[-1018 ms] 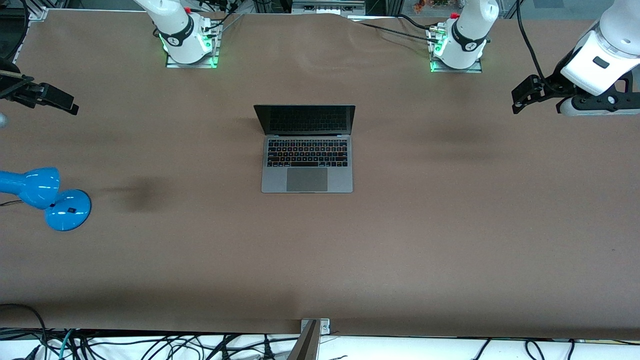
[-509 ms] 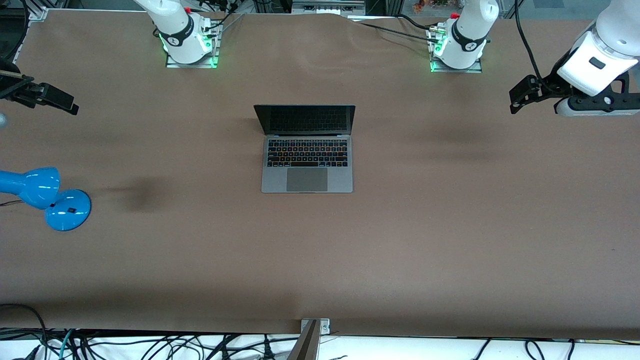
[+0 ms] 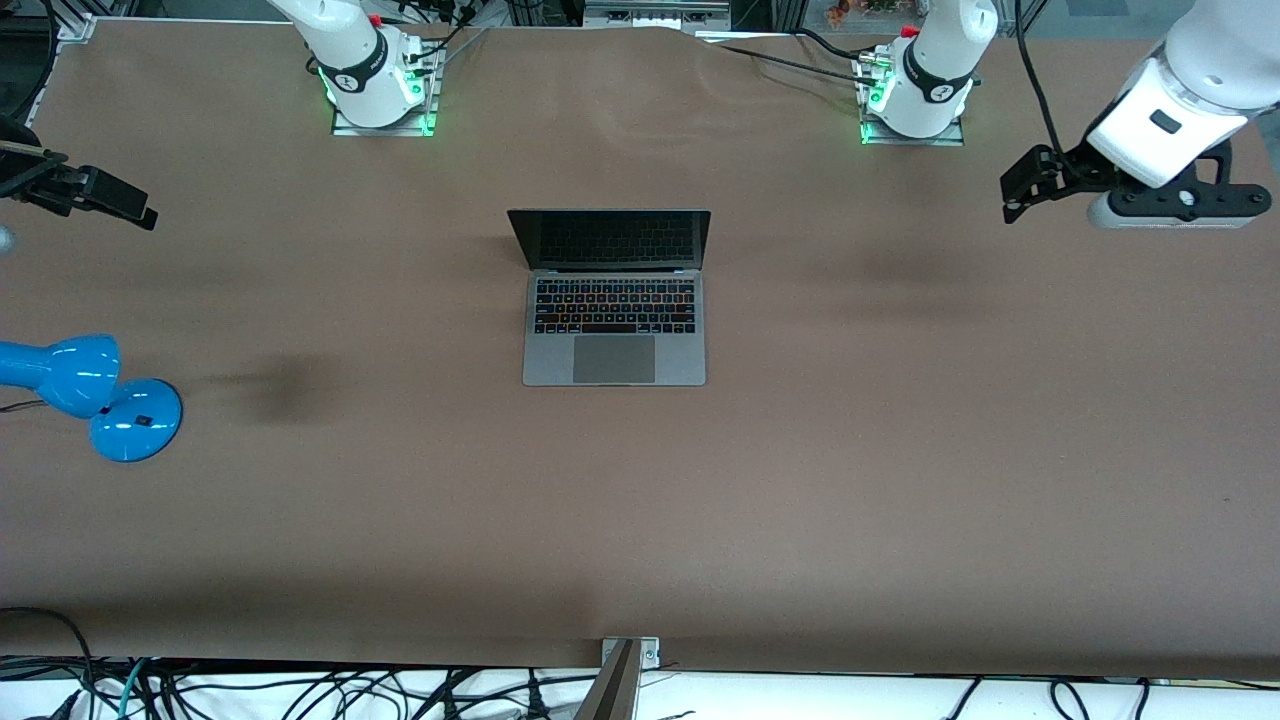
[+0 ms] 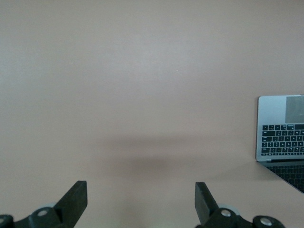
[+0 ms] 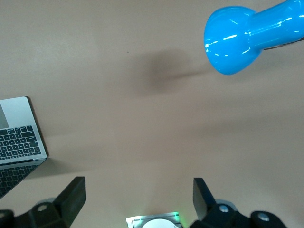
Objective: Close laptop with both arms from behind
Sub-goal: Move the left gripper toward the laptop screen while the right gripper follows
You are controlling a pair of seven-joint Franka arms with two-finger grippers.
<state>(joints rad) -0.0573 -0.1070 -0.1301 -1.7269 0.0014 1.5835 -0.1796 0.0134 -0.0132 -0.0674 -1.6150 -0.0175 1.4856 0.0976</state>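
The slim silver-grey laptop lies open in the middle of the table, screen upright and dark, keyboard and trackpad facing the front camera. Its corner shows in the left wrist view and the right wrist view. My left gripper hangs open and empty over bare table toward the left arm's end, well apart from the laptop; its black fingers stand wide apart. My right gripper hangs open and empty over the right arm's end, its fingers wide apart.
A blue desk lamp stands at the right arm's end of the table, nearer the front camera than my right gripper, and shows in the right wrist view. The two arm bases stand along the table's edge farthest from the front camera.
My left gripper has shifted a little toward the middle of the table. The right arm and the laptop have not moved.
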